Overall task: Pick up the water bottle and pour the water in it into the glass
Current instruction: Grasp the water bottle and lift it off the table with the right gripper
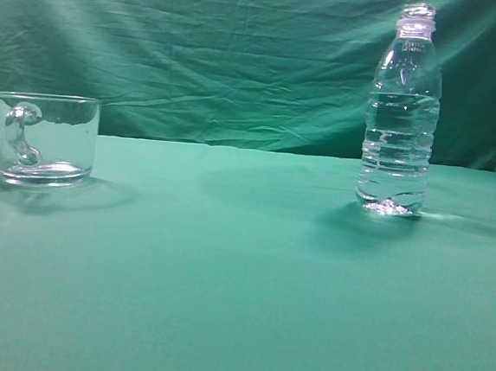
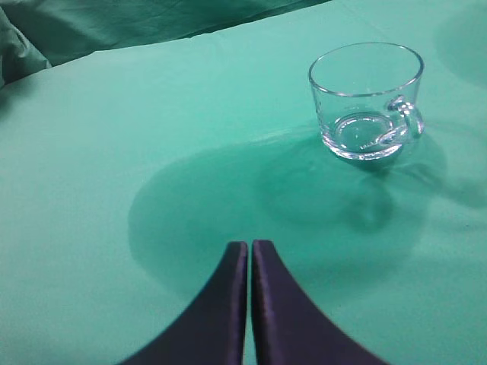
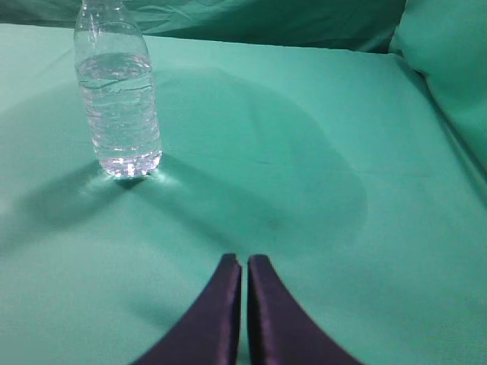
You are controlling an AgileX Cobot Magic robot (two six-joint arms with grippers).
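Note:
The water bottle [image 1: 400, 121] stands upright and uncapped at the right of the green table, with water [image 1: 398, 151] filling its ribbed lower part. It also shows in the right wrist view [image 3: 118, 99], far ahead and left of my right gripper [image 3: 244, 262], which is shut and empty. The glass [image 1: 42, 137], a short clear mug with a handle, stands empty at the left. In the left wrist view the glass [image 2: 367, 100] is ahead and to the right of my left gripper [image 2: 249, 247], which is shut and empty. Neither gripper shows in the exterior view.
A green cloth covers the table [image 1: 240, 280] and hangs as a backdrop [image 1: 225, 53]. Bunched cloth rises at the right in the right wrist view [image 3: 449, 68].

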